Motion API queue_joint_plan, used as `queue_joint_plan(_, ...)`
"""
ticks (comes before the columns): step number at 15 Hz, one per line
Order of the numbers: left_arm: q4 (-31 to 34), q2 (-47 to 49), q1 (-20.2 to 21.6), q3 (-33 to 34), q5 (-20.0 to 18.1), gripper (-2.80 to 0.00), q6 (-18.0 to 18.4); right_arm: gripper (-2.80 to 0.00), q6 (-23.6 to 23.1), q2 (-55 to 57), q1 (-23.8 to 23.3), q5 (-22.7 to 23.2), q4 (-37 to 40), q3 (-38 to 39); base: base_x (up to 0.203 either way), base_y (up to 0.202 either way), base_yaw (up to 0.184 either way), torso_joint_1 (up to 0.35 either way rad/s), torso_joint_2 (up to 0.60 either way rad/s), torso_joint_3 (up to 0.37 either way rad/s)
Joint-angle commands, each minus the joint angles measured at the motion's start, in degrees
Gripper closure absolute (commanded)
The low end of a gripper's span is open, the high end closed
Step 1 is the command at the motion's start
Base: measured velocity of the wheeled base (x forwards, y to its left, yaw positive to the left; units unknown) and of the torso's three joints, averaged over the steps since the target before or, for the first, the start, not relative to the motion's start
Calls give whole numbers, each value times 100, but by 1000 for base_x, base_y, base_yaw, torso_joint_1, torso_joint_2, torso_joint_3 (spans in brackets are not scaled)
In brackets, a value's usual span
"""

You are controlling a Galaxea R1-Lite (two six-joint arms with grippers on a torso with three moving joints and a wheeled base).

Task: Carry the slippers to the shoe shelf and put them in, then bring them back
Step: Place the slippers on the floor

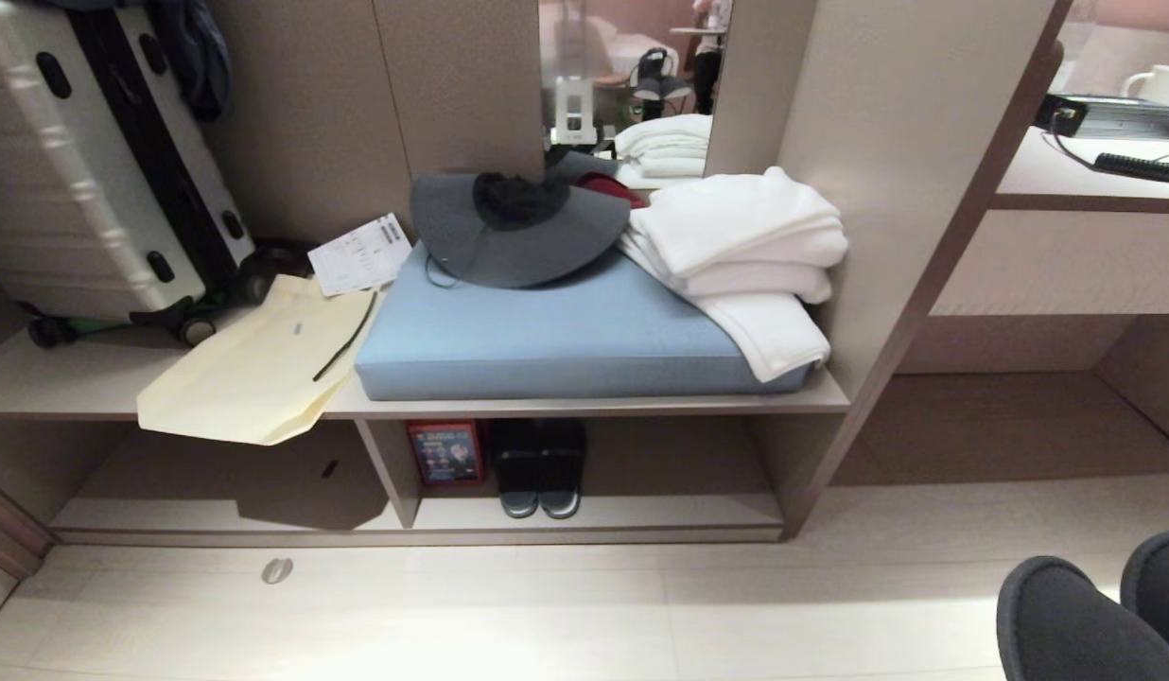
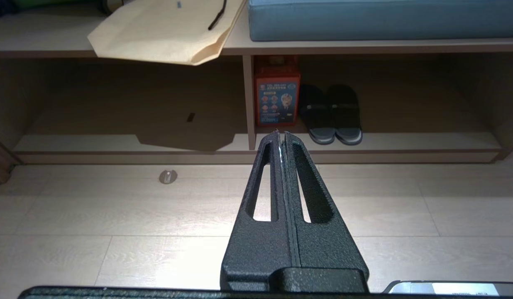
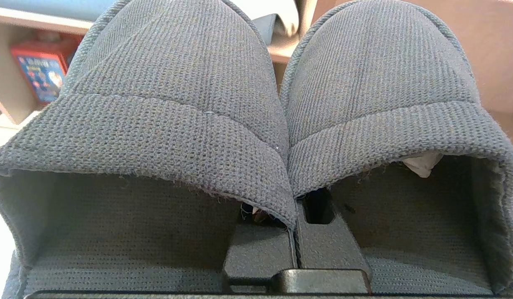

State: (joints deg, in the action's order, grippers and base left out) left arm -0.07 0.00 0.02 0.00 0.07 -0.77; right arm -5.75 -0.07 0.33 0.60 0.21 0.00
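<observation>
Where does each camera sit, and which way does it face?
Head view: high up, looking forward and down at the blue cushion and the shoe shelf; no arm shows, only the grey knit slippers.
Left wrist view: low, behind the shut left gripper, facing the shoe shelf.
Right wrist view: behind the right gripper, shut on the grey knit slippers.
Shared by head and left wrist: red box, black slides.

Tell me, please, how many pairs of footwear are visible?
2. A dark pair with pale ends stands in the low beige wood-grain shoe shelf; a grey knitted slipper pair hangs in the right gripper's shut jaws. Others may be hidden.
</observation>
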Motion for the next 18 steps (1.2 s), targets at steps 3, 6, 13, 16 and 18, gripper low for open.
queue_joint_plan(3, -1, 0, 6, 0, 1, 0, -2, 0, -5, 7, 2, 2, -3, 0, 0, 0, 0, 3, 4, 204)
queue_joint_plan(6, -1, 0, -2, 9, 1, 0, -2, 0, -5, 7, 2, 2, -3, 0, 0, 0, 0, 4, 3, 200)
queue_joint_plan(13, -1, 0, -2, 0, 1, 0, 79, 0, 3, 7, 2, 2, -3, 0, 0, 0, 0, 2, 1, 183)
queue_joint_plan(16, -1, 0, 6, 0, 1, 0, 68, 0, 3, 7, 2, -7, -3, 0, 0, 0, 0, 3, 3, 28)
queue_joint_plan(18, -1, 0, -1, 0, 1, 0, 68, 0, 3, 7, 2, -4, -3, 0, 0, 0, 0, 0, 0, 0)
